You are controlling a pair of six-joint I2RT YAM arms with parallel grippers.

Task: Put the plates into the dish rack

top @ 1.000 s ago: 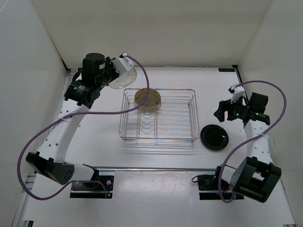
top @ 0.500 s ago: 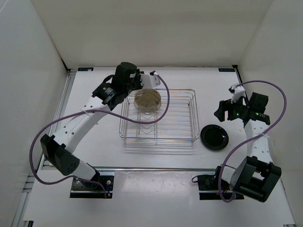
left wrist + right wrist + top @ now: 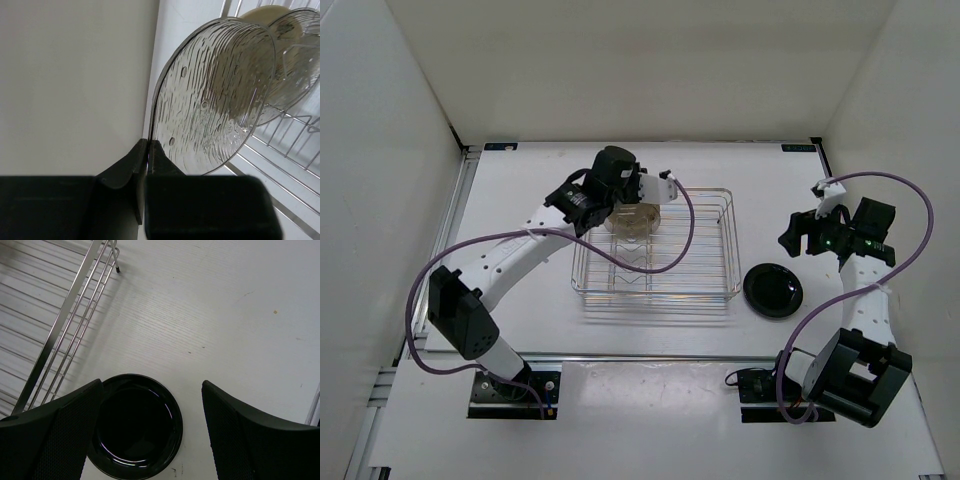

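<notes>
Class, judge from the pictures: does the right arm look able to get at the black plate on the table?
Probably yes: the open right hand hangs above the black plate, nothing lies between them, and the dish rack stands off to one side.

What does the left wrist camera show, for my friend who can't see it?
The left hand pinches the rim of a clear ribbed plate, holding it on edge. Behind it, a second clear plate and a tan plate stand in the chrome wire dish rack.
</notes>
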